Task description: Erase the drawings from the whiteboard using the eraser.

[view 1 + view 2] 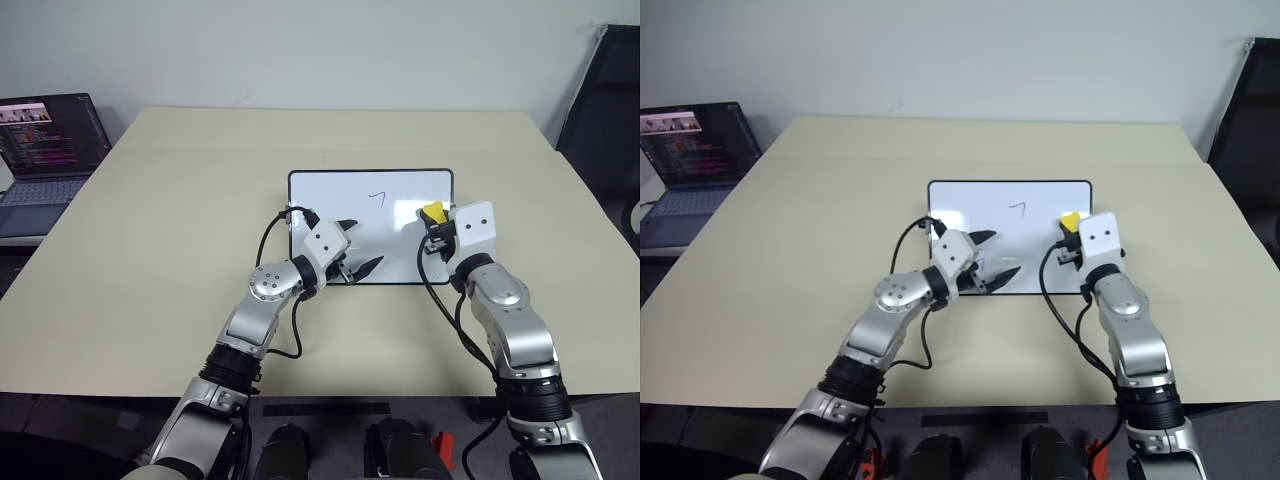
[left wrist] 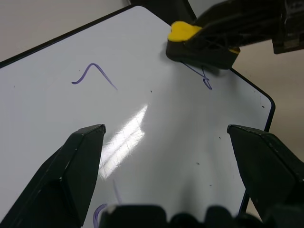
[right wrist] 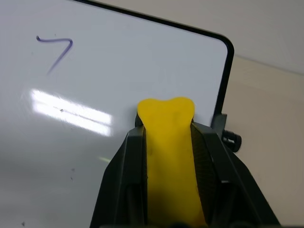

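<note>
The eraser (image 3: 168, 156) is clamped between the two black fingers of the right tool (image 1: 433, 224), its rounded yellow end projecting just past the fingertips and set against the whiteboard (image 1: 330, 195) close to the board's right edge. The eraser is seen as a small bright yellow block with a dark underside. The whiteboard is stood upright on the beige tabletop (image 1: 180, 220), directly ahead of both tools; it is a glossy white rectangle with a thin black frame, rounded corners and a small black knob on its short right side. A 7-shaped drawing (image 1: 377, 198) is found ahead and to the left of the right tool, well apart from the eraser; a further scribble (image 2: 202, 78) is seen just beside the eraser. The left tool (image 1: 357, 260) is held with its fingers spread wide and empty in front of the board's lower left part. A laptop (image 1: 45, 150) is noted far to the left.
</note>
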Robot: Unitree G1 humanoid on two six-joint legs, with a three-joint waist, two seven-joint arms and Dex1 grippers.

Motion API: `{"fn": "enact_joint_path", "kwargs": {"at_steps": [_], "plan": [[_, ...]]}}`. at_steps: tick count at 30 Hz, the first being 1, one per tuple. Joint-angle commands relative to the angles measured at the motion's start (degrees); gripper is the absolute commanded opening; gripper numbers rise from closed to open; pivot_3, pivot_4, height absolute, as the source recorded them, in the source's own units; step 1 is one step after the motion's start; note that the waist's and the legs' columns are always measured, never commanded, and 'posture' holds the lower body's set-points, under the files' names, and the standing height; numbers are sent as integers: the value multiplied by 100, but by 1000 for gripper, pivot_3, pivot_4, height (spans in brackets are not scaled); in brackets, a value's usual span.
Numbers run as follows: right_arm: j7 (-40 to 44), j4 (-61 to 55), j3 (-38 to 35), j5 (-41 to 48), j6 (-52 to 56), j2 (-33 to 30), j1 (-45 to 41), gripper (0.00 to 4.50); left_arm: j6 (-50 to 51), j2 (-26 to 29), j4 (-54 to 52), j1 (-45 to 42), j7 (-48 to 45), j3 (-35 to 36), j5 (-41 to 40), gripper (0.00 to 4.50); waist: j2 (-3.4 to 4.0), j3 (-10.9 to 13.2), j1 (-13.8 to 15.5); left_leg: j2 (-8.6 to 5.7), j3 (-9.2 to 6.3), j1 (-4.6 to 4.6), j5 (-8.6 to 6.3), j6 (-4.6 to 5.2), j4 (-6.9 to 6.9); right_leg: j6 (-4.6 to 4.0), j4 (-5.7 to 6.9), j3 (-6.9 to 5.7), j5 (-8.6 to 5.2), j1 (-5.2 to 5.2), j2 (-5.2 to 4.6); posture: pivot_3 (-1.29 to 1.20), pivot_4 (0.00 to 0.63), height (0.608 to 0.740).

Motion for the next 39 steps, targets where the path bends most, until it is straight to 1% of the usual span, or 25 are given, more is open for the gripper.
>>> {"fn": "enact_joint_path", "kwargs": {"at_steps": [1,5,7,10,12,15,21,26,32,35,39], "plan": [[145,-343,-120,72,367,-112,294,962,-94,-43,-285,17,-7,17,-40,4500,0,0,0,0,-1,0,0,0,0,0,1,0,0,0,0,0,150,740],[432,-677,-268,372,907,-203,924,962,-111,-68,-298,40,14,23,-40,4500,-1,-1,-1,0,-1,8,0,0,4,0,5,0,0,7,0,0,150,740],[541,-910,-273,371,1005,-357,1225,962,-112,-72,-305,54,6,14,-38,4500,-3,-3,-2,0,-1,11,0,0,6,1,4,-1,1,13,0,0,150,740],[627,-1115,-315,374,1094,-494,1442,962,-111,-78,-306,60,-4,4,-35,4500,-4,-2,-12,0,3,16,1,1,11,6,3,4,7,16,0,0,150,740],[645,-1162,-360,348,1055,-573,1455,962,-129,-72,-293,63,-28,8,-40,4500,-3,-2,-17,0,3,18,2,2,14,6,4,4,12,16,1,0,150,740],[578,-1006,-384,360,806,-481,1078,962,-142,-70,-277,48,-47,13,-41,4500,-4,-2,-21,0,3,19,5,6,15,5,4,4,16,17,2,0,150,740],[567,-344,-51,182,-460,-235,249,962,-178,-95,-263,50,-68,-8,-33,4500,-3,-1,-22,1,3,13,5,6,9,4,-3,5,17,12,7,0,150,740],[499,80,2,131,-702,-132,-31,962,-174,-73,-317,95,-62,16,-11,4500,-3,-1,-3,1,2,-4,4,6,2,3,-15,4,15,4,6,0,150,740],[498,126,-7,-90,-201,-338,228,962,-85,-41,-527,224,-37,33,-30,4500,-3,-1,1,0,1,0,5,6,5,3,-8,4,15,5,1,0,150,740],[658,-165,-18,-36,35,-475,511,962,-37,-46,-611,282,-16,31,-32,4500,-3,-2,11,-1,-2,6,5,6,7,3,-4,1,15,10,2,0,150,740],[877,-769,37,90,348,-620,1121,962,0,-40,-658,312,-6,46,-46,4500,-3,-2,6,0,1,8,5,6,9,3,-5,4,16,13,2,0,150,740]]}}
